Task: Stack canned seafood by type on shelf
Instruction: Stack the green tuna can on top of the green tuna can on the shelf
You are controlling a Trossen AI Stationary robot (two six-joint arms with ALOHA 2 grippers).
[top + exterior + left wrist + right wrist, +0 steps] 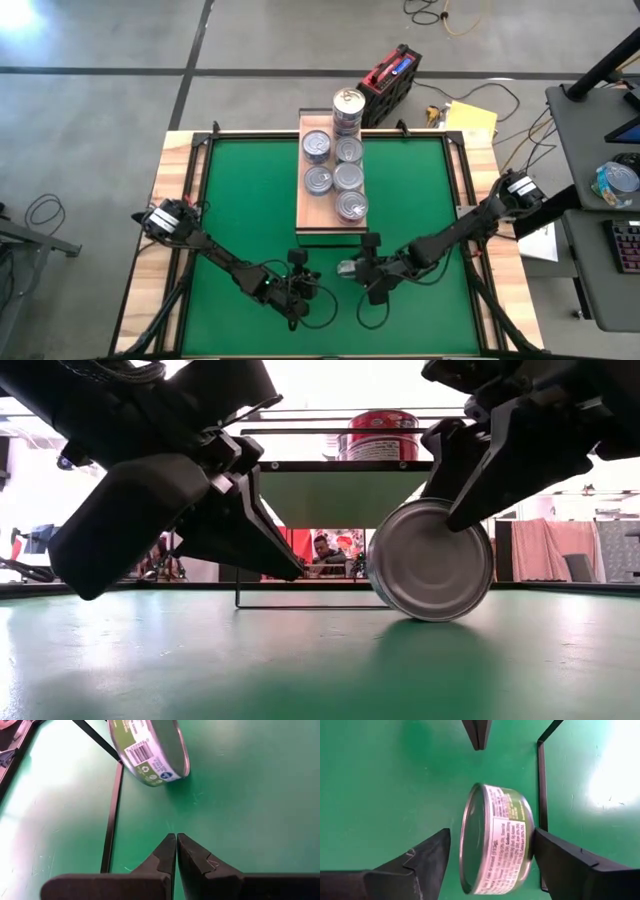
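Your right gripper is spread, straddling the can; one finger touches it. Can stands on edge on the mat, just before the shelf. Left gripper pressed together, nearby.

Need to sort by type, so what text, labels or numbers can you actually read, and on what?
None fully readable.
Can on its edge on the mat: white label panel of fine print, too blurred.
Same can, left wrist view: barcode, recycling mark, blue logo; digits too small.
Red can on the shelf: white lettering, blurred.
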